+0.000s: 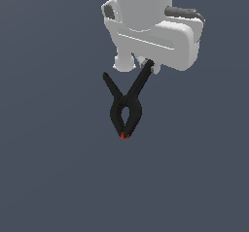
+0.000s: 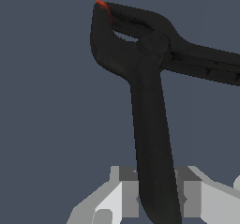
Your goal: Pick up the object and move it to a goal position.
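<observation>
The gripper (image 1: 144,65) holds the black spring clamp (image 1: 126,105) — fingers (image 2: 129,195) pressed against one handle. The clamp hangs below the white arm (image 1: 151,27), red-orange tips (image 1: 124,136) pointing to 6 o'clock — its other handle splays toward 11 o'clock.

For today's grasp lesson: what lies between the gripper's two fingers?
One handle of the black spring clamp lies between the gripper fingers, nothing else. The wrist view shows it best; the other handle sticks out free.

a glossy white, rounded arm casing (image 1: 151,27) is seen, with dark grey inset panels and a thin seam; pale grey finger blocks (image 2: 123,195) are shown.
</observation>
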Tool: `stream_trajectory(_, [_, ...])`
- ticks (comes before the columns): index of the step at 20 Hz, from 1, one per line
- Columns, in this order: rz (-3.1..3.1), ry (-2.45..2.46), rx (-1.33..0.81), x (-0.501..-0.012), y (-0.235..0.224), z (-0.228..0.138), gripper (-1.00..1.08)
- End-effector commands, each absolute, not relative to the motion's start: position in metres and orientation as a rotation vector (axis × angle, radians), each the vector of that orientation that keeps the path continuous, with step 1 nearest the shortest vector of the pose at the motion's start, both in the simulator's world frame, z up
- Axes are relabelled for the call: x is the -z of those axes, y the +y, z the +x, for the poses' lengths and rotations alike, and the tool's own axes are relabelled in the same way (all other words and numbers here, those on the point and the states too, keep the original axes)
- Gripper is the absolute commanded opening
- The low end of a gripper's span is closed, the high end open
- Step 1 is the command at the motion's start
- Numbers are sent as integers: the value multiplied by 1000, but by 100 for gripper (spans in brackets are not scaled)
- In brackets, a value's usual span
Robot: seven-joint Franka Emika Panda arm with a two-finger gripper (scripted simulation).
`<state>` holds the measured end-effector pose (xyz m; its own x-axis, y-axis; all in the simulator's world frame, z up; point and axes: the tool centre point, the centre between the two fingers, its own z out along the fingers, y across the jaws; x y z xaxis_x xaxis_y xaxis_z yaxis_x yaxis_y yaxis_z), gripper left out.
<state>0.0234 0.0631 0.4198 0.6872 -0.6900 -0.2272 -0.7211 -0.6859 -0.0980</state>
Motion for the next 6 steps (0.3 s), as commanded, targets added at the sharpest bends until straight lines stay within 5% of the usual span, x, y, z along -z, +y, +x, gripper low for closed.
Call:
stream_trajectory(1, [-2717, 1146, -252, -429, 61, 24, -100])
stream_trajectory(6, [-2717, 1146, -253, -433, 60, 25, -100])
